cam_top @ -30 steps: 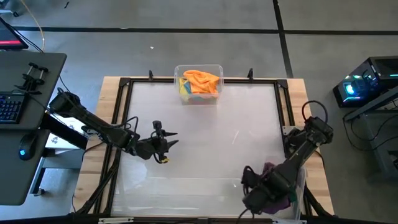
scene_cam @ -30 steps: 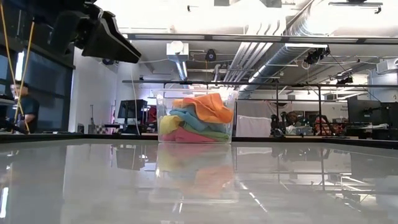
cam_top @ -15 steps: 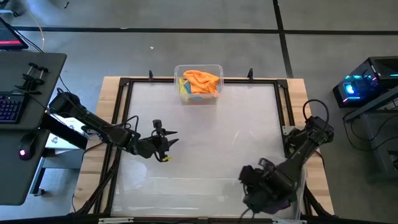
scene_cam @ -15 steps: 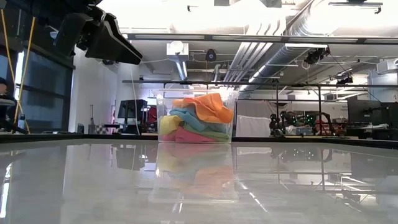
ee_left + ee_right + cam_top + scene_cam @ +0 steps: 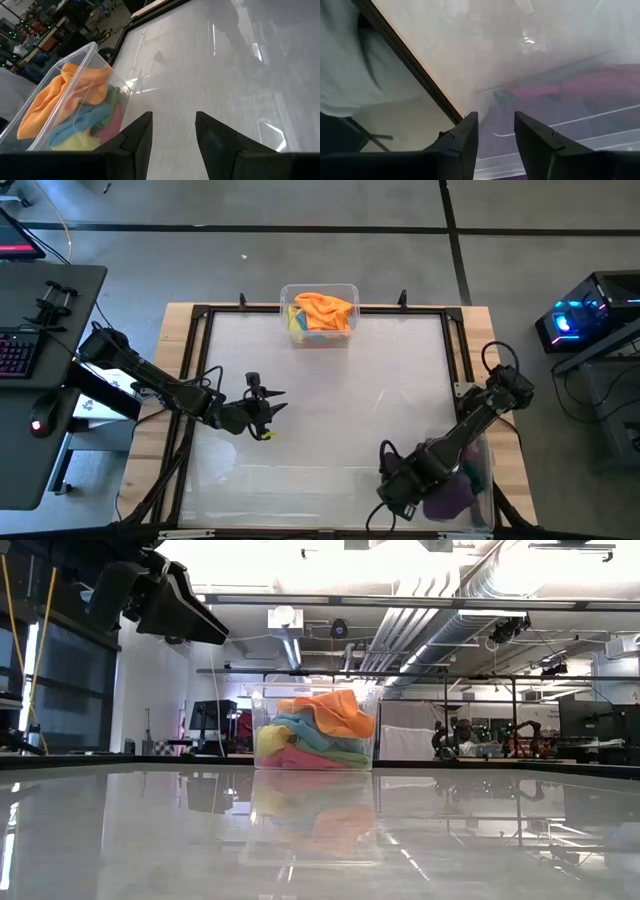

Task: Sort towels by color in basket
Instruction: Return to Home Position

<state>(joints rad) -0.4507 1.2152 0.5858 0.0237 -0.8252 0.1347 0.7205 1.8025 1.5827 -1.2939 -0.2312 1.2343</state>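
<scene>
A clear basket (image 5: pixel 285 292) stands at the table's far edge. It holds an orange towel (image 5: pixel 325 308) on top, with yellow (image 5: pixel 270 740), teal (image 5: pixel 300 730), pink (image 5: pixel 295 758) and light green (image 5: pixel 345 752) towels under it. My left gripper (image 5: pixel 278 402) hovers open and empty over the table's left half, pointing right across the table. My right gripper (image 5: pixel 392 492) is open and empty at the near right corner. Beside it is a clear bin (image 5: pixel 482 480) holding a purple towel (image 5: pixel 448 498), which also shows in the right wrist view (image 5: pixel 580 85).
A dark frame (image 5: pixel 200 360) runs round the glossy white table top. The table's middle (image 5: pixel 350 400) bears nothing. A desk with a keyboard and mouse (image 5: pixel 40 420) stands off the left edge. The left arm shows high in the low view (image 5: pixel 170 600).
My right arm has come down a little by the bin. The purple towel, seen at the gripper a second ago, now lies in the bin beside the arm.
</scene>
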